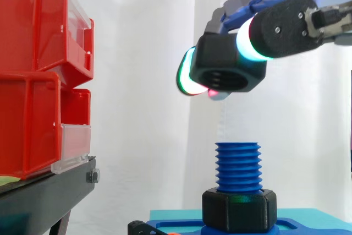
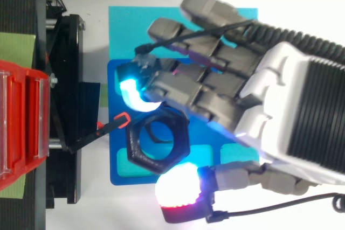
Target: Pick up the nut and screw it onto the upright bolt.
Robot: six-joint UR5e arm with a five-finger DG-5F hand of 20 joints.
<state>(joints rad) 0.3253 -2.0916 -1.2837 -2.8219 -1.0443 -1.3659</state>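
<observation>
A black hexagonal nut (image 1: pixel 228 69) (image 2: pixel 157 140) hangs in the air, pinched between the glowing fingertips of my hand (image 1: pixel 286 26) (image 2: pixel 226 87). The hand comes in from the right and holds the nut tilted slightly, its threaded hole facing down. Below it stands the upright blue bolt (image 1: pixel 237 167), its thread rising out of a black hex collar (image 1: pixel 239 208) on a blue base (image 1: pixel 181 225). A clear gap separates the nut from the bolt's top. In the top view the nut lies over the blue base (image 2: pixel 116 173), and the bolt is hidden under it.
Stacked red bins (image 1: pixel 38 75) (image 2: pixel 21 127) sit on a black stand (image 1: pixel 44 196) at the left. A cyan mat (image 2: pixel 124 30) lies under the blue base. A white curtain hangs behind.
</observation>
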